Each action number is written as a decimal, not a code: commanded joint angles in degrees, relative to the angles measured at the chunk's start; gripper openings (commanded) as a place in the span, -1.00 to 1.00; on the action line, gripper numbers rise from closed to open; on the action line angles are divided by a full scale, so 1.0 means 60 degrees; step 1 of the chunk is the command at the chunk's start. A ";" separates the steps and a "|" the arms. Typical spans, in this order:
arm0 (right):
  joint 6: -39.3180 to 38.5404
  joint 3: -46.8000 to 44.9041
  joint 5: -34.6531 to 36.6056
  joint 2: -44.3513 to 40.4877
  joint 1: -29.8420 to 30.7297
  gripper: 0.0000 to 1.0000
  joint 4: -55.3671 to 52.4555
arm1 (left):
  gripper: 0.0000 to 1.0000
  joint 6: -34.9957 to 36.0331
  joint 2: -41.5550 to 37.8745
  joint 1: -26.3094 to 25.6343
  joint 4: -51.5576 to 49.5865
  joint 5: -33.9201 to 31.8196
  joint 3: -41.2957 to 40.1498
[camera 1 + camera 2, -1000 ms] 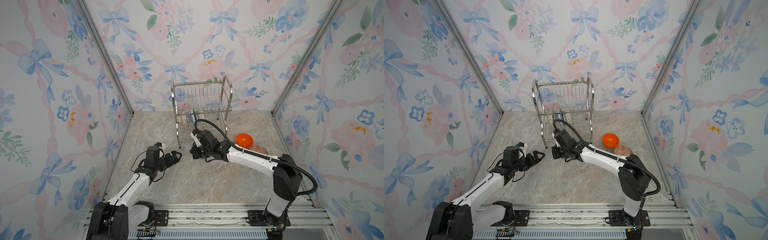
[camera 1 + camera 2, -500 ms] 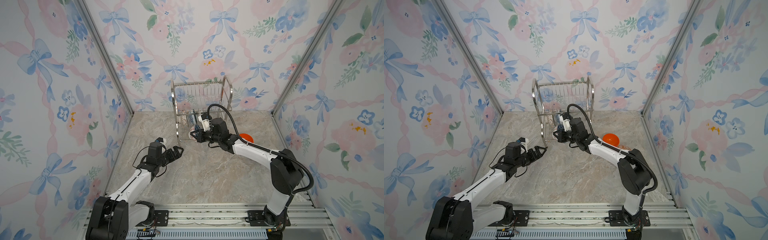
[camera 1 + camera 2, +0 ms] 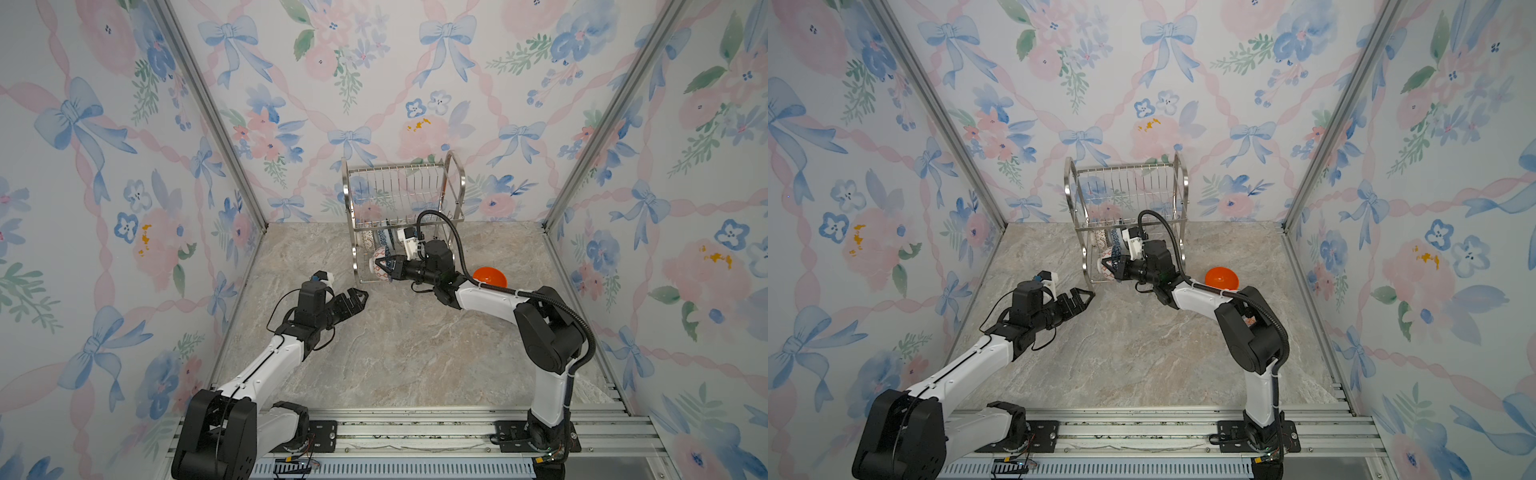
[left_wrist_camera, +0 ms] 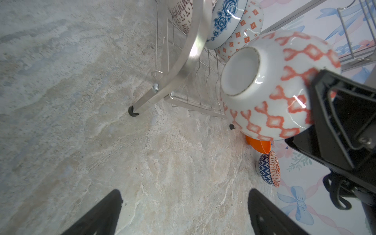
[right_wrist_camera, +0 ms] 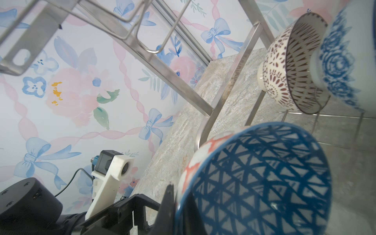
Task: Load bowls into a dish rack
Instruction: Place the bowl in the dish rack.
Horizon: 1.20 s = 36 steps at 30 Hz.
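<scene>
My right gripper (image 3: pixel 388 266) (image 3: pixel 1116 268) is shut on the rim of a bowl (image 3: pixel 379 268) (image 5: pixel 264 179), red-orange patterned outside and blue with white triangles inside. It holds the bowl tilted at the front of the dish rack's (image 3: pixel 403 199) (image 3: pixel 1125 195) lower tier. In that tier stand a white dark-lattice bowl (image 5: pixel 284 67), a blue floral bowl (image 4: pixel 225 20) and an orange-diamond bowl (image 4: pixel 244 32). My left gripper (image 3: pixel 359 300) (image 4: pixel 185 195) is open and empty, low by the rack's front-left leg (image 4: pixel 162 87).
A plain orange bowl (image 3: pixel 490 277) (image 4: pixel 259 145) sits on the marble table to the right of the rack, with a blue-and-orange patterned bowl (image 4: pixel 268 168) beside it. Floral walls close in three sides. A metal rail (image 3: pixel 415 428) runs along the front.
My right arm has carried the bowl from just in front of the rack to its lower tier. My left gripper has edged toward the rack's front-left leg, still open.
</scene>
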 commanded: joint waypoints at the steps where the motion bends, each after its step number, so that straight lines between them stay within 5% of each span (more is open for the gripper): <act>1: 0.0639 -0.0081 -0.0196 0.0333 -0.0219 -1.00 0.1684 | 0.95 0.0089 0.0131 -0.0080 0.0181 -0.0160 0.0278; 36: 0.3065 0.1522 -0.0715 0.3047 -0.0406 -1.00 0.3856 | 0.95 0.0229 0.0294 -0.0228 0.0275 -0.0254 0.0533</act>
